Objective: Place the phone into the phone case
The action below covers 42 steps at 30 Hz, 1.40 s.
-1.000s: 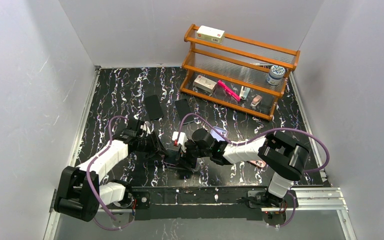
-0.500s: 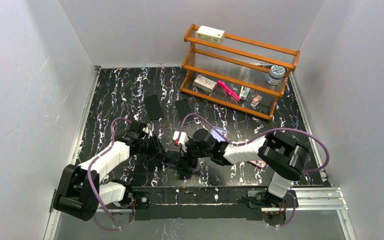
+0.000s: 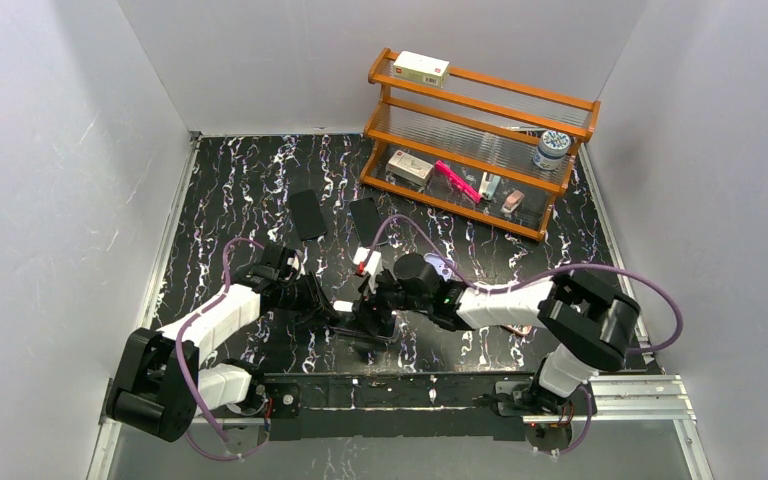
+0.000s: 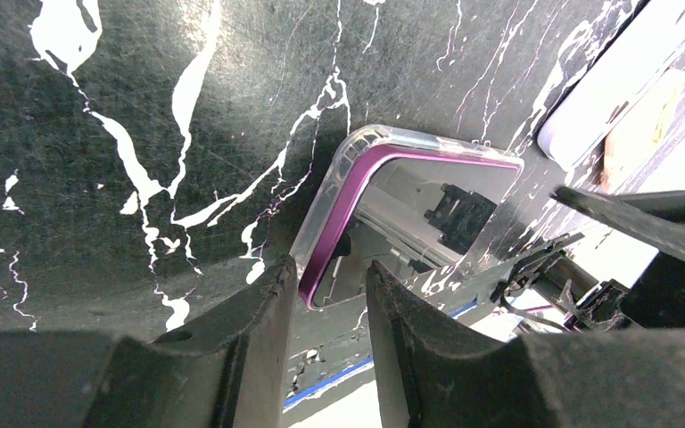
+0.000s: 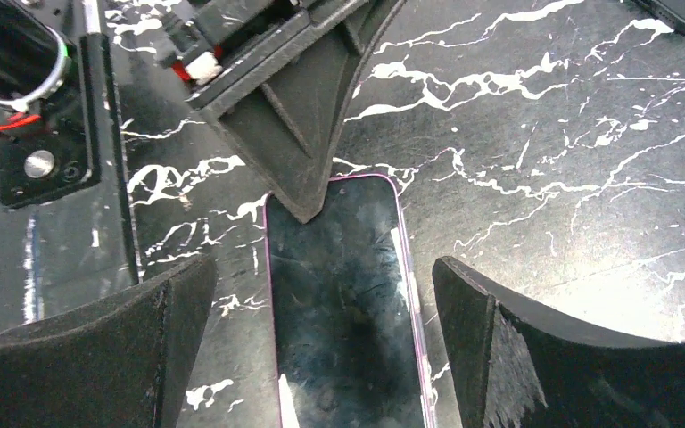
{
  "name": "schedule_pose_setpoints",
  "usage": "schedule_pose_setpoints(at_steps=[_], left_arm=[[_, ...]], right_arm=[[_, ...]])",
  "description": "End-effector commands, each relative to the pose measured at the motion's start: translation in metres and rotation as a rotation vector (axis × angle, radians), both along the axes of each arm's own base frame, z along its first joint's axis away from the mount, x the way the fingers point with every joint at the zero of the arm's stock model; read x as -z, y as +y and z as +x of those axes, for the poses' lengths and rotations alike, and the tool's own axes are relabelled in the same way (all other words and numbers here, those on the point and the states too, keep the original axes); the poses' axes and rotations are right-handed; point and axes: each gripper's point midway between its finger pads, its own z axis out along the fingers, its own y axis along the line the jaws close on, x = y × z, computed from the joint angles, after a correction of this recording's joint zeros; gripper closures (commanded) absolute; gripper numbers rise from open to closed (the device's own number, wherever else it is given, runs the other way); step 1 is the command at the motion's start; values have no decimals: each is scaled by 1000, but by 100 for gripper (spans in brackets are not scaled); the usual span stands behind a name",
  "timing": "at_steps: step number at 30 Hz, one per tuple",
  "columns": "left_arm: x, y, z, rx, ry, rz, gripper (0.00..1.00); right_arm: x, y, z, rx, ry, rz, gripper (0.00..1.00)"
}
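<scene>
The phone (image 5: 343, 303), dark-screened with a purple rim, lies flat on the table inside a clear case (image 4: 321, 223). In the top view it is mostly hidden under both grippers (image 3: 357, 318). My right gripper (image 5: 323, 267) is open wide and is held above the phone, with neither finger touching it. My left gripper (image 4: 332, 267) is open by a narrow gap, with the near corner of the case and phone between its fingers. It shows in the right wrist view (image 5: 308, 201) as a dark wedge touching the phone's far end.
Two dark phones or cases (image 3: 307, 213) (image 3: 366, 217) lie on the marble table behind the grippers, and a pale one (image 3: 441, 267) lies beside the right arm. A wooden shelf (image 3: 475, 130) with small items stands at the back right. White walls enclose the table.
My left gripper has stayed at the phone's end. My right wrist has shifted slightly away from the near edge and its elbow has swung right.
</scene>
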Motion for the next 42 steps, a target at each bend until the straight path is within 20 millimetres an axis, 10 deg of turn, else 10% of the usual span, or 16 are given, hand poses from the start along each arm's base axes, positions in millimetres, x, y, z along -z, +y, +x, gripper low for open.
schedule_pose_setpoints(at_steps=[1,13,23,42], left_arm=[[-1,1,-3,-10,2,4,67],[-11,2,3,-31,-39,0,64],[-17,0,2,-17,-54,-20,65],[-5,0,-6,2,-10,6,72]], right_arm=[[-31,-5,-2,65,55,106,1],[-30,-62,16,654,455,-34,7],[1,-79,-16,689,658,-110,36],[43,-86,-28,720,748,-250,51]])
